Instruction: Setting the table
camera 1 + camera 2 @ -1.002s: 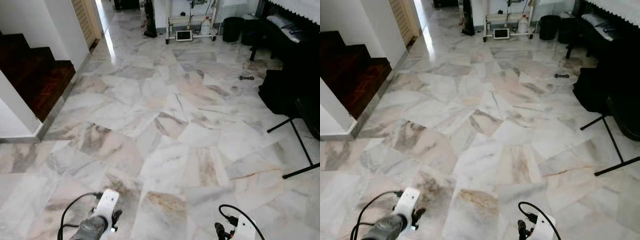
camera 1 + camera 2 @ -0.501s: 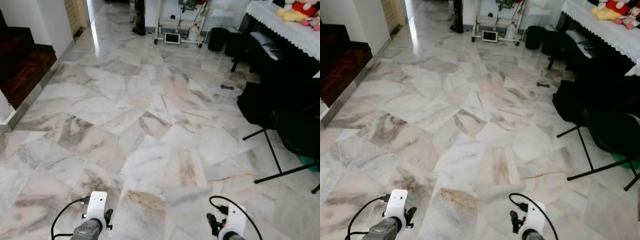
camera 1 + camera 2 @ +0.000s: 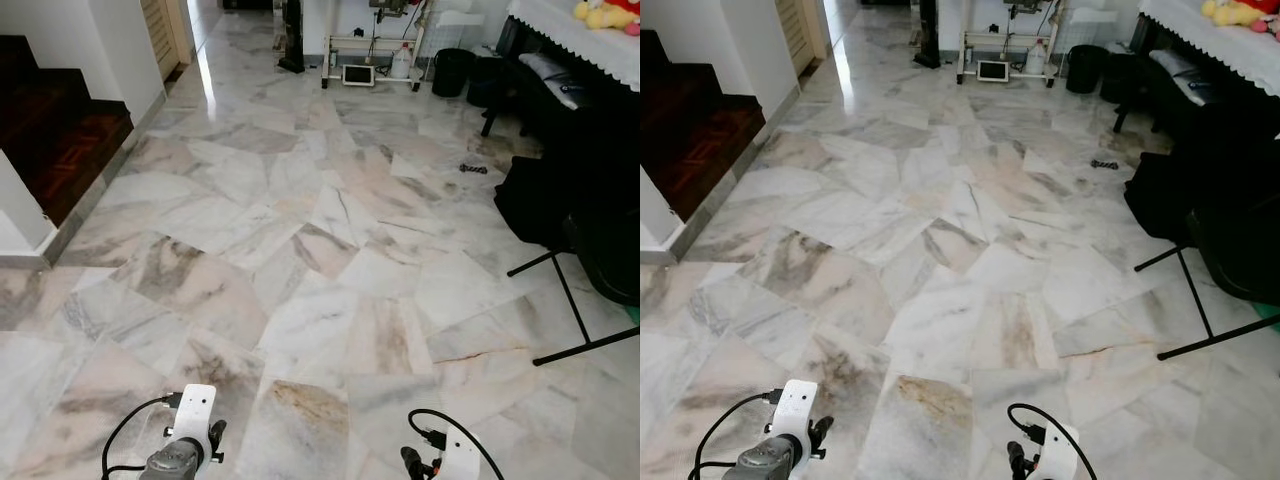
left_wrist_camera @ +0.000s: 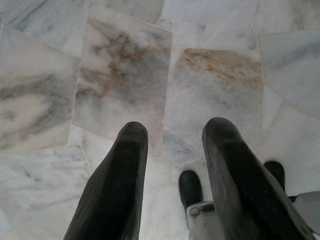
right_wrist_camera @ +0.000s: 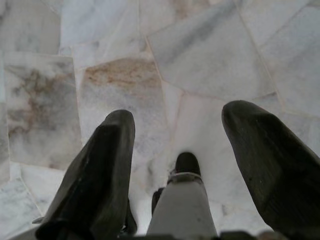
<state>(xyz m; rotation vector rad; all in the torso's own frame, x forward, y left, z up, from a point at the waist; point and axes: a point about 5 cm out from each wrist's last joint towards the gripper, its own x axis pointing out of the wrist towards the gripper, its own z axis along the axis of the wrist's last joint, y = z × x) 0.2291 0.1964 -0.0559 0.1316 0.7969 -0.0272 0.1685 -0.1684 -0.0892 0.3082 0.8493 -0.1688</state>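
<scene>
The stairs (image 3: 55, 140) are on the left of the floor (image 3: 320, 260). A piano (image 3: 585, 90) stands on the right, with a bin (image 3: 452, 72) to the left of it.

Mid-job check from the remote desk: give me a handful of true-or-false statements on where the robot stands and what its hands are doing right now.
1. The left hand is open and holds nothing. True.
2. The right hand is shut on a plate. False: its fingers are spread apart with only marble floor beyond them.
3. A dark wooden staircase lies on the robot's left. True.
4. A laid dining table stands directly ahead. False: open floor stretches ahead to a white shelf rack at the far wall.
5. A black folding stand is on the robot's right. True.
</scene>
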